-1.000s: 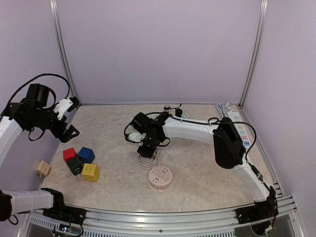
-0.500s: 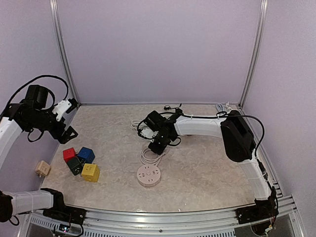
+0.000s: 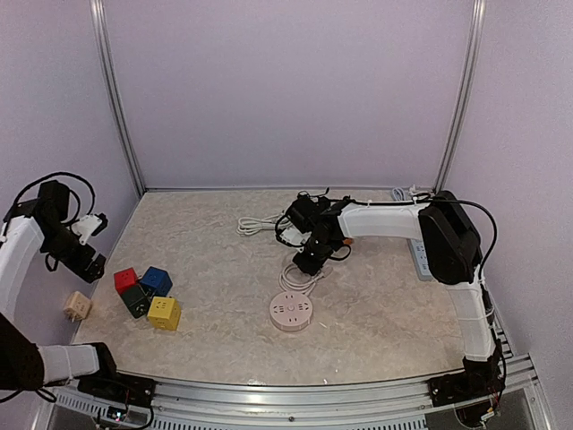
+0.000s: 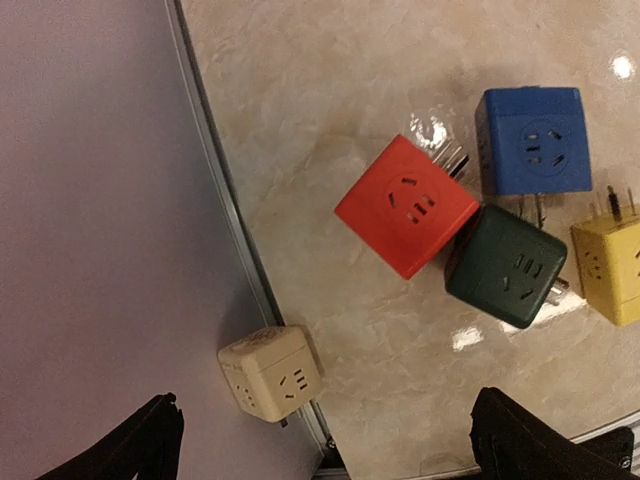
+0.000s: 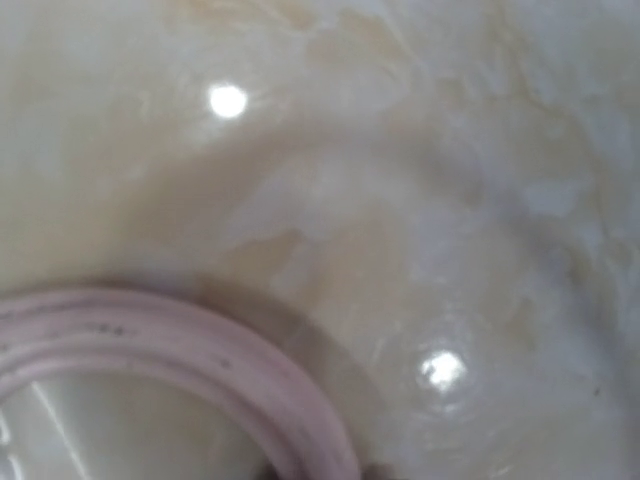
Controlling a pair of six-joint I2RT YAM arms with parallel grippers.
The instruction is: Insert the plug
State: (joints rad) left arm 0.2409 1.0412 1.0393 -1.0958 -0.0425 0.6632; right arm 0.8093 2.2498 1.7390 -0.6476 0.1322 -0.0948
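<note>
Over the last second your right gripper (image 3: 309, 260) slid toward the right edge of the table (image 3: 206, 260), along the pink cord (image 5: 200, 345). The round socket (image 3: 292, 313) got dragged left, then came back. So the cord was tugged and nothing was plugged in yet. I couldn't tell if that gripper was clamped on the cord; its wrist view showed only cord and table. I couldn't pick out the plug; its cord coil lay mid-table under that gripper. Your left gripper (image 4: 330, 420) had pulled back to the left edge, jaws wide, empty. Count: one round socket, one power strip (image 3: 418, 255) at the right edge, one white cable (image 3: 255, 224) toward the far edge, five cubes. Red cube (image 4: 405, 205), blue cube (image 4: 530, 140), green cube (image 4: 505, 265) and yellow cube (image 4: 610, 270) were clustered; the beige cube (image 4: 270, 372) sat outside the rail (image 4: 230, 250).
</note>
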